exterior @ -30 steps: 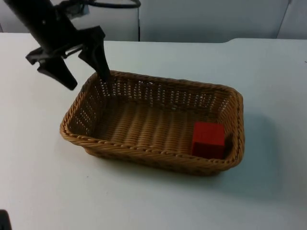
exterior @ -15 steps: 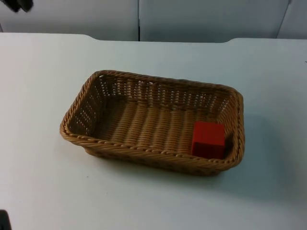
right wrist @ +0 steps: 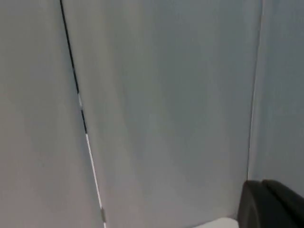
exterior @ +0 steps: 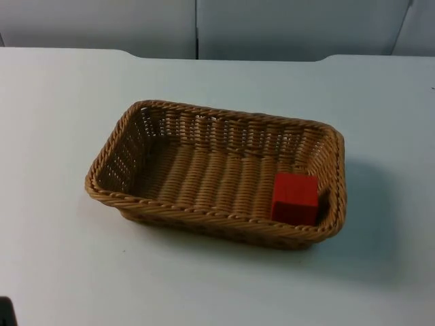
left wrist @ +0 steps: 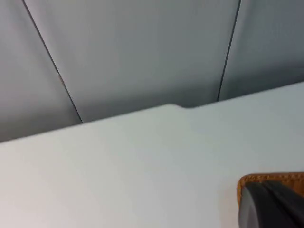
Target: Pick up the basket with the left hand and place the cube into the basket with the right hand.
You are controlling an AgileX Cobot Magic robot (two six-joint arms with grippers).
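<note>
Since the frame one second earlier, the left arm has withdrawn from the basket's far left corner and has left the top view; half a second ago only its tip showed at the upper left corner of that view. Basket and cube have not shifted.

The left gripper [left wrist: 273,206] shows in the left wrist view as one black fingertip above the counter [left wrist: 142,166], with a short piece of woven rim just behind it. It has hold of nothing visible; how far apart its fingers stand cannot be told.

The wicker basket [exterior: 112,159] stands flat on the white counter [exterior: 61,272], near the middle of the top view, its long side running left to right and slightly skewed. It is rectangular, brown, with openwork walls and a braided rim.

The red cube [exterior: 295,198] lies inside the basket, on its floor, in the near right corner, close against the near wall and the right wall.

The right gripper [right wrist: 273,204] shows in the right wrist view as one black fingertip before the grey partition wall [right wrist: 166,95]. Its opening cannot be told; nothing is seen in it.
</note>
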